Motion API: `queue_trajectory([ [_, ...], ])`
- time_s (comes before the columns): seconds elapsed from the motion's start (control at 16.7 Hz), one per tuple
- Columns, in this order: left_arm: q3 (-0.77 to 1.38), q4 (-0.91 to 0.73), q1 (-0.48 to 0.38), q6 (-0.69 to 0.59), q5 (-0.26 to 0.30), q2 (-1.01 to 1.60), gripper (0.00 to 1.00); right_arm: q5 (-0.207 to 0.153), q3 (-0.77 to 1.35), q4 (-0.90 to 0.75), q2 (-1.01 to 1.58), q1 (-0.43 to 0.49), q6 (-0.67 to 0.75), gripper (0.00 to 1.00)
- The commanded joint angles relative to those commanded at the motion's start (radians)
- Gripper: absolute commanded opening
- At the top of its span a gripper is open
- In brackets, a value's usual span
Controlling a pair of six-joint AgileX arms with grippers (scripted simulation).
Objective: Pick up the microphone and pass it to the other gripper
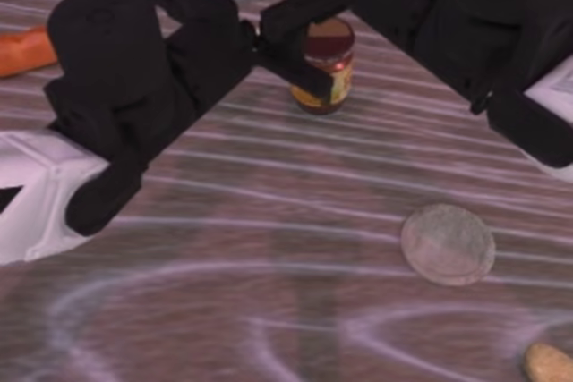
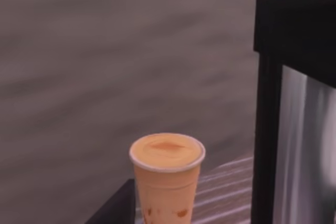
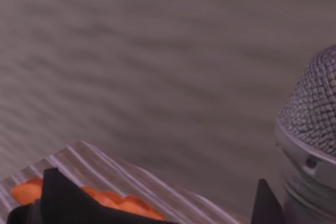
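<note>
The microphone showed only in the right wrist view, its grey mesh head close beside that camera, so it was apparently carried by the right gripper; the grasp itself was hidden. In the top view both black wrists met at about twelve o'clock, just above a jar. The left gripper stood close to the right one; whether either hand's fingers were wide or narrow I could not tell. Judging the handover in progress, the receiver should clamp firmly on the handle before the giver lets go. A grey disc lay at four o'clock.
</note>
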Motion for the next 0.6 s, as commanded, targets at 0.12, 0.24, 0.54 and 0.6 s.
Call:
queue_trajectory([
  [0.12,-0.033,-0.009,0.007,0.0,0.006,-0.038,1.0,-0.017,-0.016,-0.002,-0.016,-0.015,-0.001,0.0],
  [0.24,-0.091,-0.022,0.021,-0.001,0.012,-0.111,1.0,-0.047,-0.044,-0.004,-0.046,-0.043,-0.002,0.0],
  [0.54,-0.228,-0.052,0.053,-0.002,0.029,-0.282,1.0,-0.118,-0.105,-0.006,-0.114,-0.107,-0.003,0.0],
  [0.6,-0.236,-0.053,0.055,-0.002,0.03,-0.289,1.0,-0.122,-0.109,-0.007,-0.117,-0.11,-0.003,0.0],
])
